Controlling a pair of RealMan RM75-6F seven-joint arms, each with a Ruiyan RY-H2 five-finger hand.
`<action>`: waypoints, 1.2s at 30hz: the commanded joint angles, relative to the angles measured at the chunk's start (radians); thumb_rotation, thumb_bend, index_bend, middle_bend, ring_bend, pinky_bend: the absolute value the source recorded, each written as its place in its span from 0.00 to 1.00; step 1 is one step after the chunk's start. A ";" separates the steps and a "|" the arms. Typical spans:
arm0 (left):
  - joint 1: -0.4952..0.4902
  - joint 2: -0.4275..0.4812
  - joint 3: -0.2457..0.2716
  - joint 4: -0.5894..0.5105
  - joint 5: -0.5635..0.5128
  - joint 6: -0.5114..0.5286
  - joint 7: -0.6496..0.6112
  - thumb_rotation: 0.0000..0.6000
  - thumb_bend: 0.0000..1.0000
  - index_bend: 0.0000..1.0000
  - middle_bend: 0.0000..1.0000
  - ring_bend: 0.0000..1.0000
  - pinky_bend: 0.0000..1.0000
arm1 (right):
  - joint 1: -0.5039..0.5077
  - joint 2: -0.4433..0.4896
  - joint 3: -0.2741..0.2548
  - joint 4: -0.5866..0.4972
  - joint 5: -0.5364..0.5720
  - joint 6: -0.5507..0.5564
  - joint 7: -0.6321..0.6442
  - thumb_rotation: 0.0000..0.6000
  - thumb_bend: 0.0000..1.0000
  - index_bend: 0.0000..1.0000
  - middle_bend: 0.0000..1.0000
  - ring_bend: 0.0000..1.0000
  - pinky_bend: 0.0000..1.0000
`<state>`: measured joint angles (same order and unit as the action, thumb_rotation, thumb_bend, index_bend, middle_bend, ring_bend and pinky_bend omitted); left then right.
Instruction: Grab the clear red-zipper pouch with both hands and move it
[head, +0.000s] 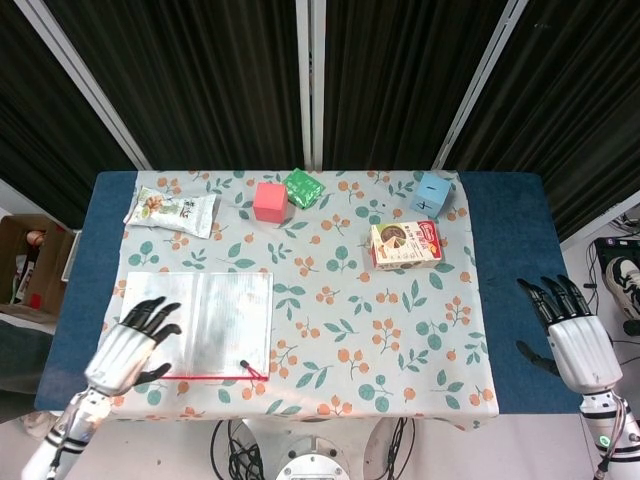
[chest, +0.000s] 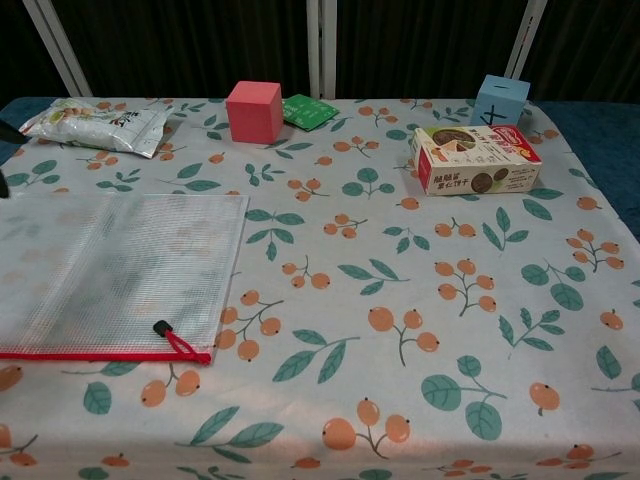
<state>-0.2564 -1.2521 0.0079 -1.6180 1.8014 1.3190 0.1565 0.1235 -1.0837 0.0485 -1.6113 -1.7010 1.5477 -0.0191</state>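
Note:
The clear pouch (head: 205, 322) with a red zipper along its near edge lies flat on the front left of the floral cloth; the chest view shows the pouch (chest: 120, 270) at the left with its black pull and red loop. My left hand (head: 130, 345) hovers over the pouch's near left corner, fingers spread, holding nothing. My right hand (head: 575, 335) stays off the table's right side over the blue edge, fingers spread and empty. In the chest view only a dark sliver of the left hand shows at the left edge.
A snack bag (head: 170, 211) lies at the back left. A pink cube (head: 270, 201) and green packet (head: 303, 187) sit at the back middle. A blue cube (head: 432, 193) and a biscuit box (head: 406, 244) stand at the right.

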 joint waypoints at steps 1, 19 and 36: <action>-0.131 -0.063 -0.003 -0.046 0.042 -0.171 0.037 1.00 0.20 0.40 0.15 0.08 0.16 | 0.000 0.000 -0.001 0.003 0.000 0.002 0.005 1.00 0.07 0.07 0.20 0.10 0.08; -0.236 -0.295 -0.018 0.003 -0.193 -0.394 0.203 1.00 0.22 0.43 0.15 0.08 0.16 | 0.037 -0.028 -0.009 0.046 0.006 -0.048 0.057 1.00 0.07 0.07 0.20 0.10 0.08; -0.257 -0.299 0.017 0.028 -0.234 -0.378 0.218 1.00 0.30 0.47 0.15 0.08 0.16 | 0.026 -0.030 -0.013 0.061 0.015 -0.020 0.071 1.00 0.07 0.07 0.20 0.10 0.08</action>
<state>-0.5120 -1.5524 0.0238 -1.5920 1.5682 0.9412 0.3760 0.1492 -1.1134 0.0356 -1.5504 -1.6863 1.5275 0.0516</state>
